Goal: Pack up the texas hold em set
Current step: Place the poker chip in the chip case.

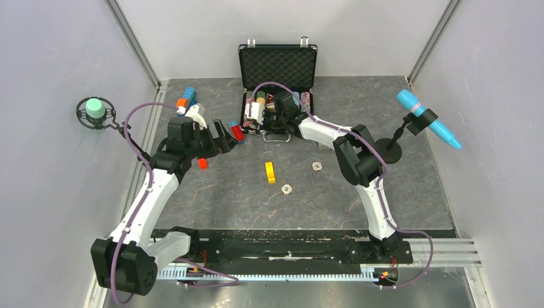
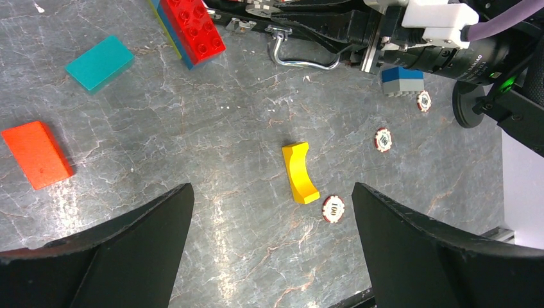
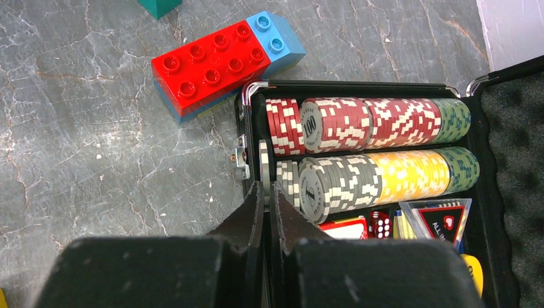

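The black briefcase [image 1: 277, 64] stands open at the back, its foam lid upright. In the right wrist view its tray [image 3: 484, 192] holds a red chip row [image 3: 359, 122] and a grey and yellow row [image 3: 385, 176]. My right gripper [image 3: 266, 186] is shut on a grey chip [image 3: 263, 168], held on edge at the handle end of the grey row; from above the gripper [image 1: 272, 127] sits over the case's front edge. My left gripper [image 2: 271, 192] is open and empty above the table. Three loose chips [image 2: 333, 208], [image 2: 383, 139], [image 2: 423, 101] lie ahead of it.
A yellow curved block [image 2: 299, 172] lies beside the nearest loose chip. A red and blue brick [image 3: 218, 64] rests against the case's front left corner. An orange block [image 2: 36, 154], a teal block [image 2: 99, 62] and a blue-grey brick [image 2: 403, 81] lie nearby. A microphone stand [image 1: 388, 151] stands at the right.
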`<state>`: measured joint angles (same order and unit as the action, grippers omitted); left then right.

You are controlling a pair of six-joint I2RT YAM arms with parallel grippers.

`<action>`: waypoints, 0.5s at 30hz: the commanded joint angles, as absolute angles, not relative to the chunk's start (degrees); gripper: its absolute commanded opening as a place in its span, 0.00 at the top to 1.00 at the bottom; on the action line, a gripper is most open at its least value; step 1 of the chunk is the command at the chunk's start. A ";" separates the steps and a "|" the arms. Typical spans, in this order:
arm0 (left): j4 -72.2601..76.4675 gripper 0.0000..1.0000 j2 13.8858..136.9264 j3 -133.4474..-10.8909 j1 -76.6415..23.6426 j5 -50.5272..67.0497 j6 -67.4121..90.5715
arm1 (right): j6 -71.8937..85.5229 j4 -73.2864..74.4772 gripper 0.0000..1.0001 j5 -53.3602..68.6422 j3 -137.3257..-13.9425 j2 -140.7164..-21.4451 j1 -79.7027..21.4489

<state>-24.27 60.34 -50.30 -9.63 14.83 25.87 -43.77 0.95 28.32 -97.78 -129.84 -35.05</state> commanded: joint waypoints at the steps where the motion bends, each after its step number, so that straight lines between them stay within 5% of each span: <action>1: -22.59 0.00 60.23 -50.59 -9.23 14.74 24.06 | -43.65 -2.68 1.00 27.54 -98.98 -128.40 -34.98; 15: -22.41 0.00 60.32 -50.45 -9.05 15.20 24.17 | -40.44 -8.25 1.00 28.04 -95.97 -125.96 -34.28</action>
